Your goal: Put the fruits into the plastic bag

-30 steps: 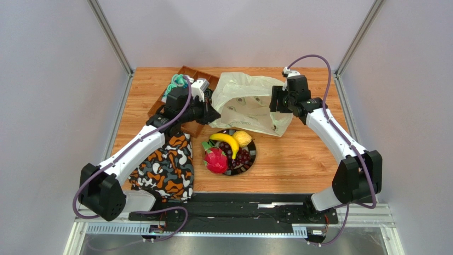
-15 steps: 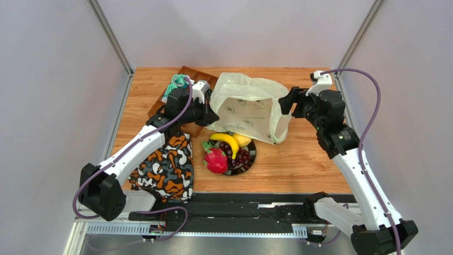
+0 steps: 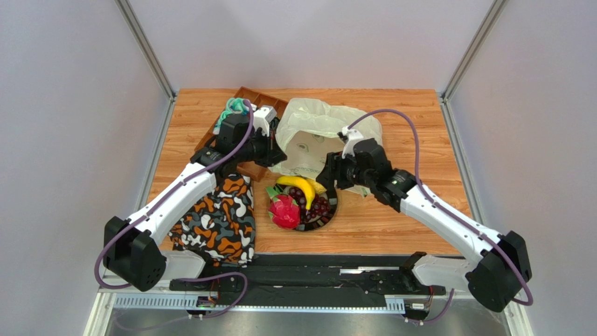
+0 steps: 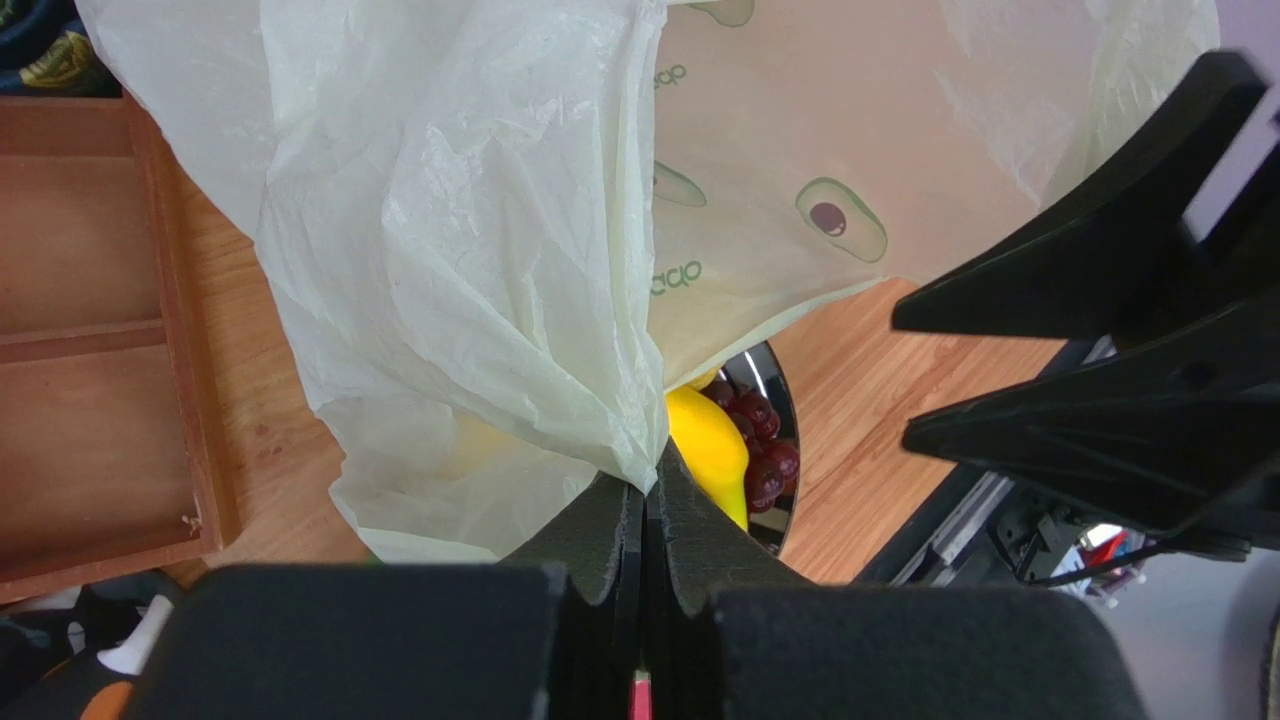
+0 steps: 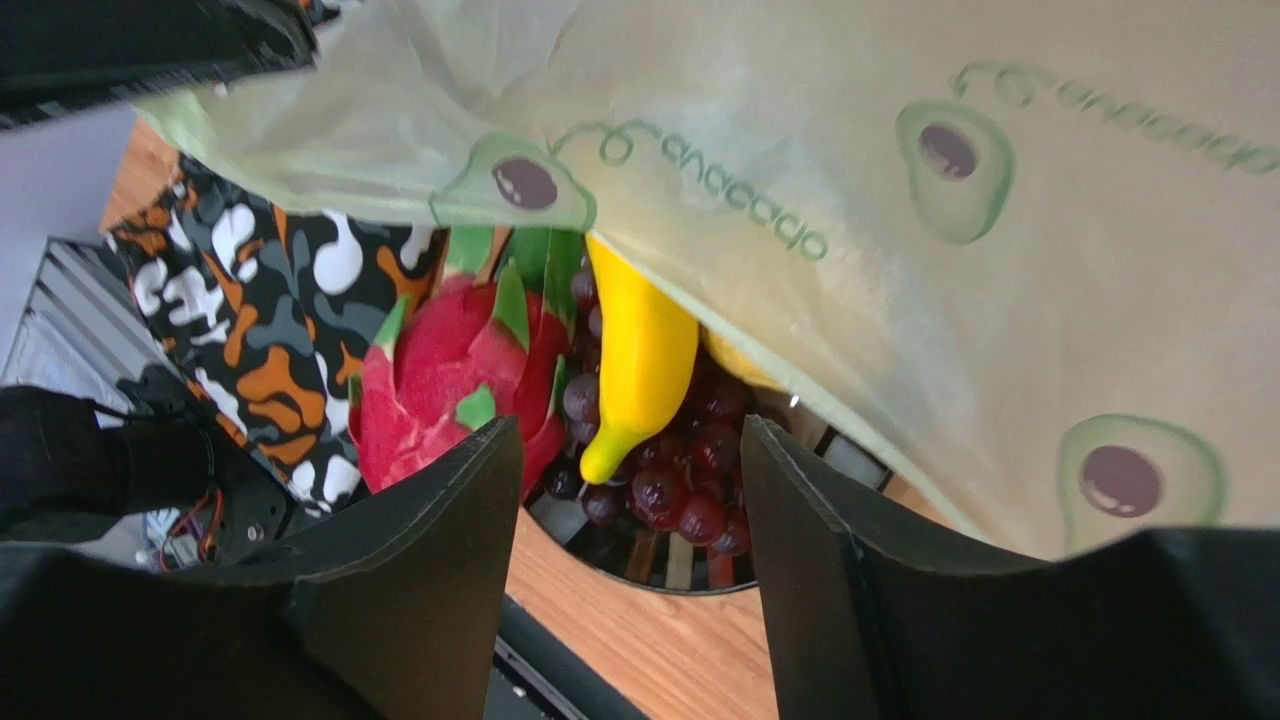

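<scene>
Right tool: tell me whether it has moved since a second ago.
Yes. The right tool left the plastic bag's right edge and came left and nearer, now open above the plate's far rim.

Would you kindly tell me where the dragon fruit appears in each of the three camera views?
Top external: dragon fruit at lower centre, on the plate's near-left side.
Left wrist: not in view.
Right wrist: dragon fruit left of centre, left of the banana.
Shared landmark: the plastic bag with avocado prints, seen in all three views.
</scene>
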Available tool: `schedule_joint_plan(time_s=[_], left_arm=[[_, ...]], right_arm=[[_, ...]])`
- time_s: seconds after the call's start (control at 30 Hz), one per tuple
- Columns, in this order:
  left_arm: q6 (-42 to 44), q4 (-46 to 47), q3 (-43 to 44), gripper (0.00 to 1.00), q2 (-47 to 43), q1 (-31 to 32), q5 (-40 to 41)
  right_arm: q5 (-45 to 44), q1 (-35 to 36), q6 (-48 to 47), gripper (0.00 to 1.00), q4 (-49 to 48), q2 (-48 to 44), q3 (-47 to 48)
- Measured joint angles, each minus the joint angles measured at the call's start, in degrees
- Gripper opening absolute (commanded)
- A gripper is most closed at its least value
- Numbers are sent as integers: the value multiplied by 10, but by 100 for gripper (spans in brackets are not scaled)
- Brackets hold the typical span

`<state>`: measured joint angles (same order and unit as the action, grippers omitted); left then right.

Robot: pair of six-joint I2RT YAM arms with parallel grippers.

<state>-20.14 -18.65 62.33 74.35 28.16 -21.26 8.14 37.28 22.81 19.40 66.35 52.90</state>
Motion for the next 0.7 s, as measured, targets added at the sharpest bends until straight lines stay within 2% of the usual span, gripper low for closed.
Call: schedule_joint_plan(time_s=[0.27,0.7], left_arm=[[2,-4,0,0,0,0,-1],[2,-4,0,0,0,0,-3]], right_arm=[[3,60,22,55,-13,49,-17],[3,64,35,53,-47,121,-24]])
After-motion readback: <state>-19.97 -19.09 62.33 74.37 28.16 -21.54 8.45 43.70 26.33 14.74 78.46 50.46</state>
